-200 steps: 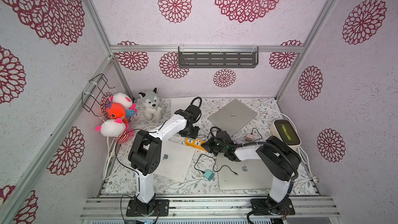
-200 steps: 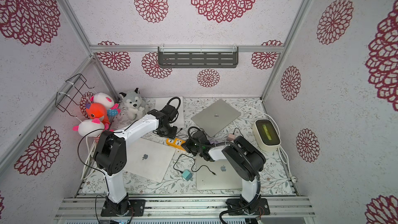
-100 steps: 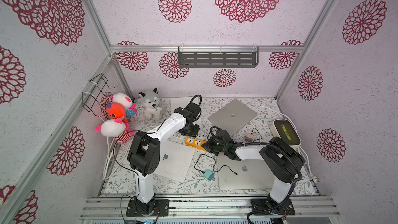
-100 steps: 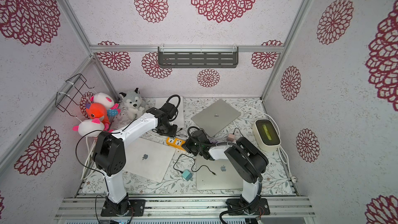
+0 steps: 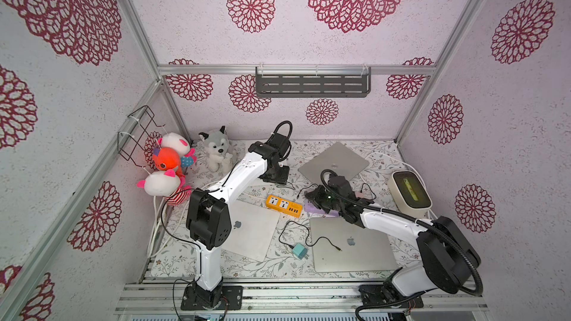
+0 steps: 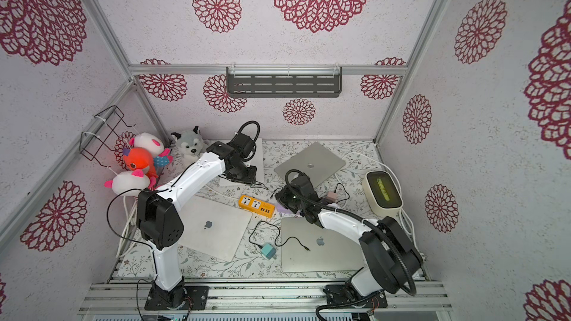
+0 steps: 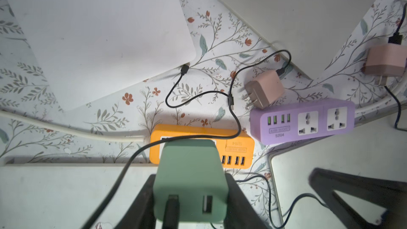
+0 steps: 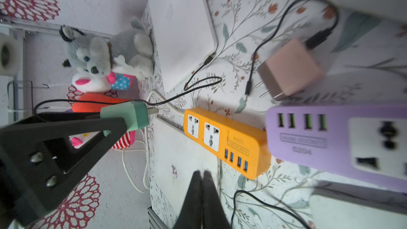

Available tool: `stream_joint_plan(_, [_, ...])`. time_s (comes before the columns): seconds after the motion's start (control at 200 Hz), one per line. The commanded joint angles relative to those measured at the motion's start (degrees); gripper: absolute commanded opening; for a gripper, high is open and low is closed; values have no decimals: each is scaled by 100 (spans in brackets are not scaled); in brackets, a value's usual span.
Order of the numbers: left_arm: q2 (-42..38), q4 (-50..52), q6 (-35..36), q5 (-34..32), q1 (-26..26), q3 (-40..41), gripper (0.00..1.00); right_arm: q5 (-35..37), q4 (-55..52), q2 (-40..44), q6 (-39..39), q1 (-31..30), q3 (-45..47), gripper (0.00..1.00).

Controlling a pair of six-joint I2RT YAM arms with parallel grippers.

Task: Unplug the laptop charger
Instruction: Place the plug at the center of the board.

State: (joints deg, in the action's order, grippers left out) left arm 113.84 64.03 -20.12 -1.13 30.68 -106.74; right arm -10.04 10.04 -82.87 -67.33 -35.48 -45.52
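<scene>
A: Where the left jaws are seen from the wrist, what is held between them?
B: The green charger [image 7: 190, 179] is clamped there. Its prongs are seen bare, just off the end of the orange power strip [image 8: 226, 137], raised above the counter [image 7: 220, 40].
A: Are the strip's sockets occupied?
B: Both are seen empty. The charger's black cable [image 7: 123, 169] is trailed to the edge of the white laptop [image 7: 99, 36].
A: And the right jaws?
B: They are pressed together with nothing held, near the purple strip [image 8: 330, 139].
</scene>
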Motion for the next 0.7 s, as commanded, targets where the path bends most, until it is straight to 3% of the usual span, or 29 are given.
stream_joint_plan(0.0, [332,294,100,9,74,-257,21,195,-461,419,315,287,170,8])
stream_joint_plan(0.395, [1084,737,166,34,584,-1638,21,161,-1004,1249,621,1020,479,9])
stream_joint_plan(0.696, [1513,1074,5,412,1008,-2876,21,74,-1327,1800,750,1640,715,10])
